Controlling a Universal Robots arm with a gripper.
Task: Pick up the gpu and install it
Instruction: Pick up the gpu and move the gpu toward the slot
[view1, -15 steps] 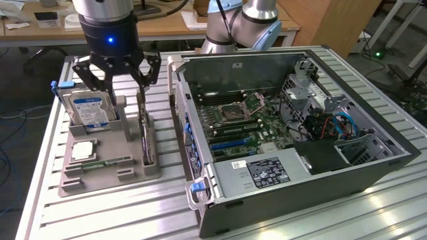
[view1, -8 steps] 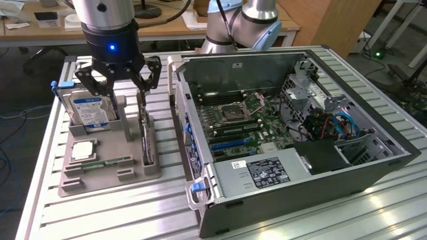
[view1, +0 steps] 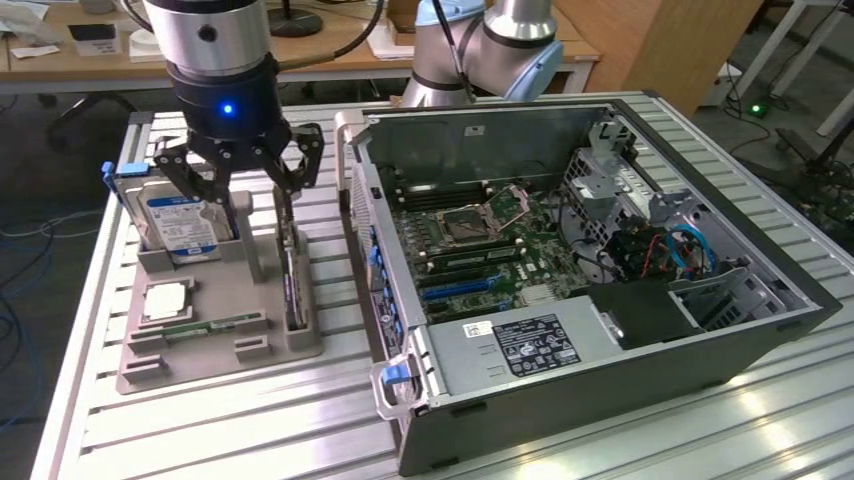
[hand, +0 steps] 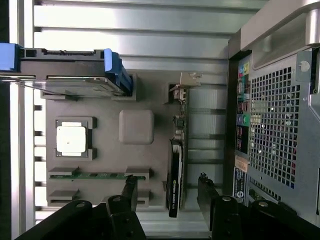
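The gpu (view1: 292, 285) is a thin dark card standing on its edge in a slot of the grey holder tray (view1: 214, 355), with its pale bracket at the far end. My gripper (view1: 254, 212) hangs just above the tray, open. In the wrist view the gpu (hand: 176, 167) runs between my two dark fingertips (hand: 131, 187), nearer to one of them, and the gripper (hand: 167, 192) holds nothing. I cannot tell whether a finger touches the card.
In the tray also sit a silver hard drive with a blue label (view1: 180, 225), a square processor (view1: 163, 300) and a green memory stick (view1: 214, 325). The open computer case (view1: 747, 330) lies at the exterior view's right, its motherboard (view1: 461, 250) exposed. A second arm (view1: 481, 50) stands behind.
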